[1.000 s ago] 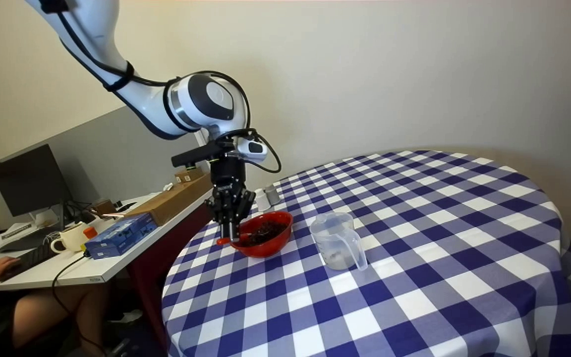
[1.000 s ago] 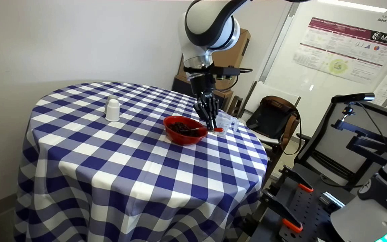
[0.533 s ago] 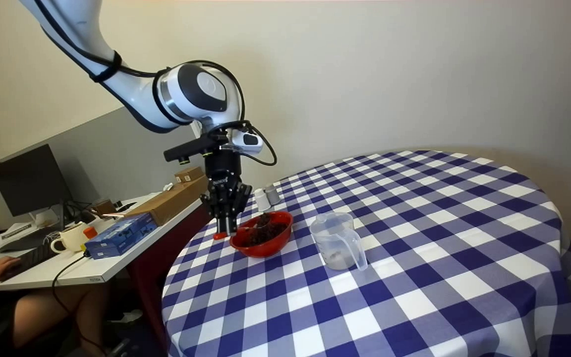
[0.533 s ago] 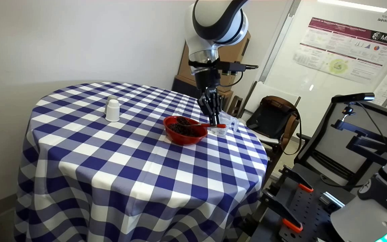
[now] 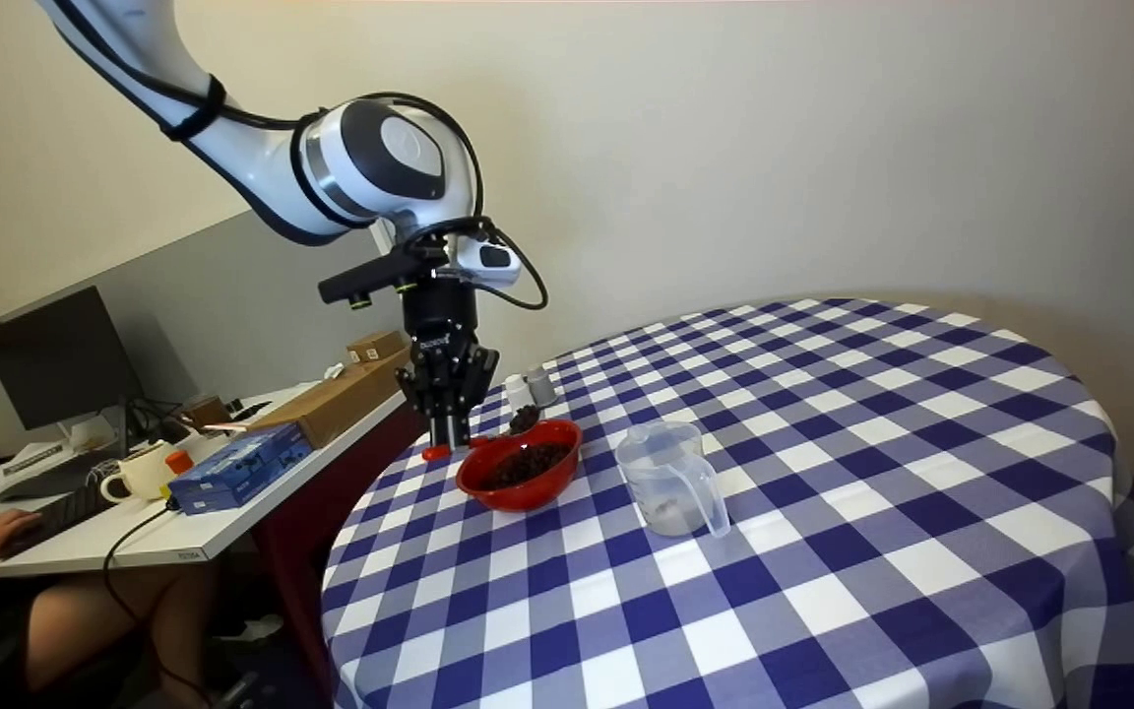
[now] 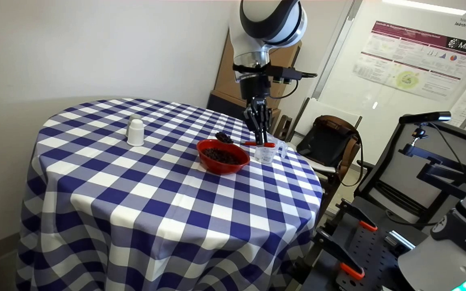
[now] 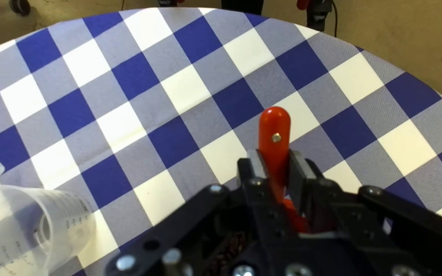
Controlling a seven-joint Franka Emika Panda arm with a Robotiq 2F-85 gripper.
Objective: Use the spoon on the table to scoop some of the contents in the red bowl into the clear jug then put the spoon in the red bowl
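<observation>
A round worktop (image 5: 823, 443) under a blue-and-white checked cloth (image 6: 136, 182) spreads across both exterior views, where we saw it a moment ago. Above it the white robot arm (image 5: 257, 162) has risen. The red bowl (image 6: 221, 169) and the clear jug (image 5: 656, 473) have kept their places, both upright on the cloth and apart from each other. The hand (image 7: 276, 165) has gone up with the arm and is clamped around the handle of the red-handled spoon (image 6: 250, 143). A second ago we found the spoon's head down inside the bowl; now it hangs above the bowl, heaped with dark contents (image 6: 224, 138), and more of the same lies below.

The top edge cuts off the arm in both exterior views. In our wrist view the hand blocks most of what lies beneath it, and we cannot tell whether a red patch (image 7: 297, 220) between its parts is bowl or spoon. The left edge crops the jug there; in an exterior view the fingers (image 6: 259, 138) stand partly in front of it, and what it holds, if anything, we cannot make out. In an exterior view, a white shaker (image 6: 135, 134) mostly hides a grey shaker (image 6: 134, 116).
</observation>
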